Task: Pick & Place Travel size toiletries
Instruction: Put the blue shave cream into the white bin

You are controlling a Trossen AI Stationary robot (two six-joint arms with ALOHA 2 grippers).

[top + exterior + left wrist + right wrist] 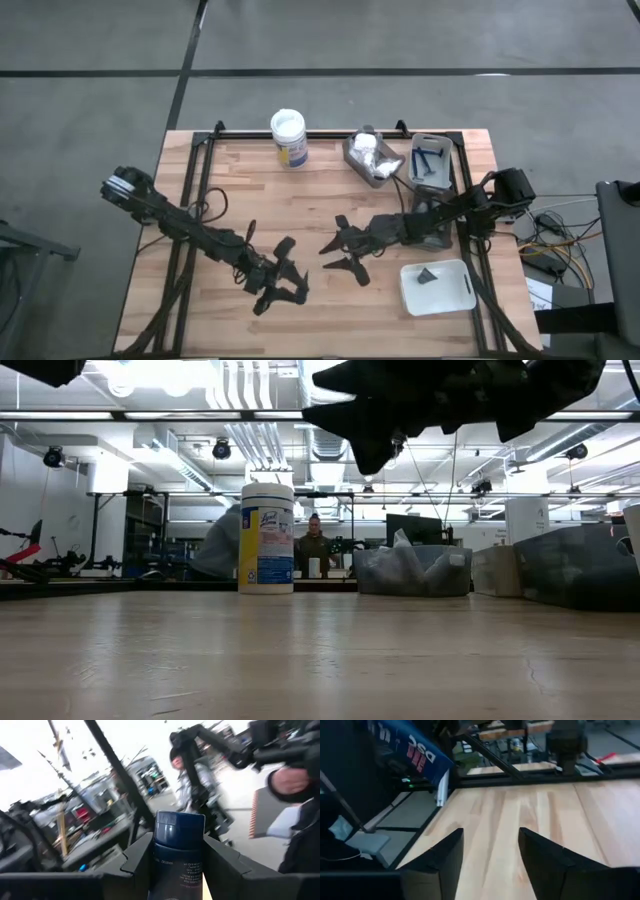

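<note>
Overhead, the left gripper [283,283] is seen high over the front of the table [320,200], the right gripper [345,250] nearby, and one dark item [428,276] lies in the white tray [437,287]. From table height, the wipes jar [267,538], the grey tray [411,572] and more bins are shown, with the right gripper above. At the left wrist, a dark blue bottle [178,855] is pinched between the fingers [142,862]. At the right wrist, spread, empty fingers [442,860] are seen. The bottle is best carried upright to a tray.
</note>
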